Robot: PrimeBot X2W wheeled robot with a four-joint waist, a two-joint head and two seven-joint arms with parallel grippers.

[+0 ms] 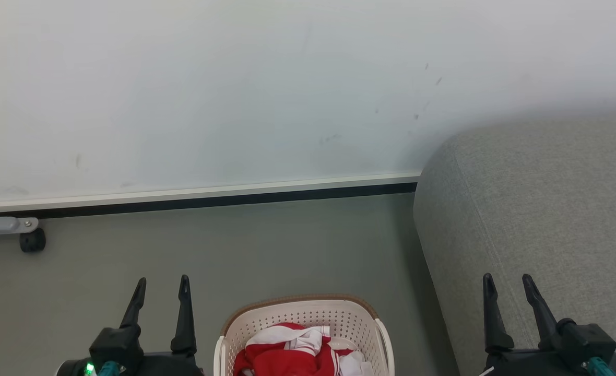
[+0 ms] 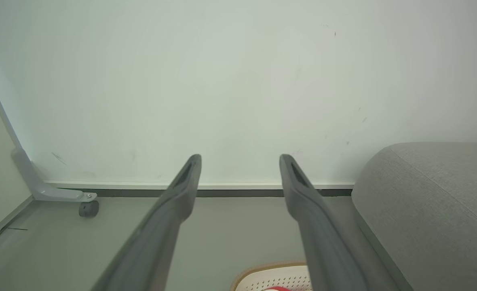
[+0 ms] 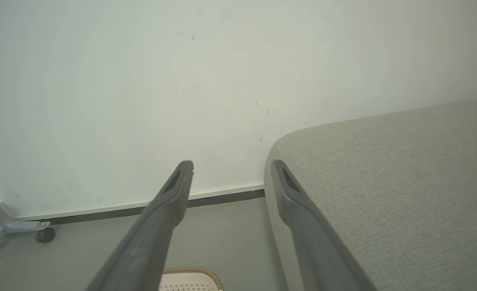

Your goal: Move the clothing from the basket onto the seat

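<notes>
White scuffed wall (image 1: 235,94) is filling the background, a pale baseboard (image 1: 198,189) is running along its foot, and grey floor (image 1: 235,245) is lying below. Far left, a grey metal leg (image 1: 2,225) with a black caster (image 1: 32,241) is sitting on the floor close to the wall.

I'm holding both arms low, with my fingers pointing toward the wall. My left gripper (image 1: 162,281) is hovering over the floor just left of the laundry basket (image 1: 308,316), apart from it, with its two dark fingers spread. In the left wrist view the left gripper (image 2: 240,157) is showing a wide gap, floor and baseboard visible between the tips. My right gripper (image 1: 507,277) is hovering at lower right, over the near side of the grey fabric sofa (image 1: 537,219), with its fingers parted too. In the right wrist view the right gripper (image 3: 232,163) is standing open, one tip in front of the wall and the other over the sofa's rounded corner.

The basket, cream perforated plastic with a brown rim, is standing on the floor between my two grippers, just beside the sofa. Red jerseys (image 1: 282,357) with white trim are lying bunched inside the basket. The sofa is taking up the right side, with a stitched seam running down its cushion. I can't tell whether its far corner is touching the wall.
</notes>
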